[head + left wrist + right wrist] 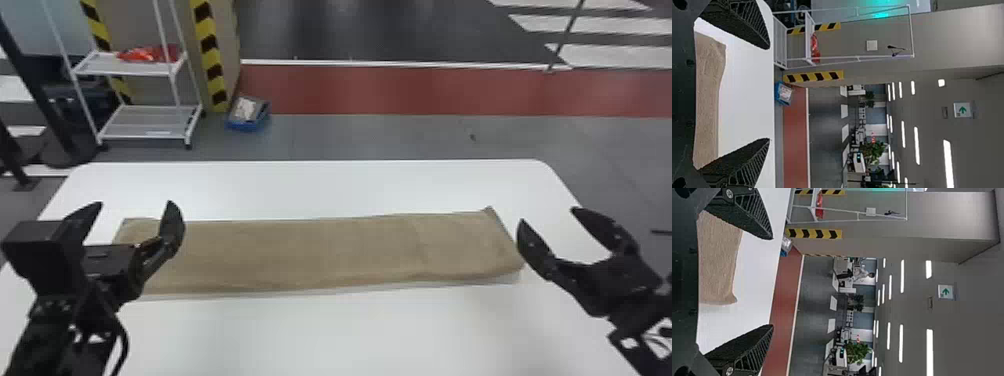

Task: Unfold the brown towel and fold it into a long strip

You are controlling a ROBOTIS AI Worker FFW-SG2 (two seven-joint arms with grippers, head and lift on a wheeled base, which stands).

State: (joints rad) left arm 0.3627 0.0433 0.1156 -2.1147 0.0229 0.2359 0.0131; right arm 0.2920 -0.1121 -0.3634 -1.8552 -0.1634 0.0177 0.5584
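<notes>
Towel (325, 255), brown and laid out as a long, flat strip, stretches from left to right across a white table (320, 335), its far right corner drawn to a small point and a paler band running along its near edge. The left gripper (135, 203) hangs at the towel's left end, partly screening it in the head view, its two black fingers spread wide with nothing between them. At the opposite end, the right gripper (548, 216) is likewise wide open and empty, one finger near the towel's right edge and the other farther out to the right. Beyond the table, at left, stands a white shelf cart (145, 136) with a red item (150, 53) on its upper shelf, beside a column (225, 50) edged in yellow and black stripes. A blue container (248, 125) sits on the floor near the column, and a red floor band (400, 90) extends to the right.
</notes>
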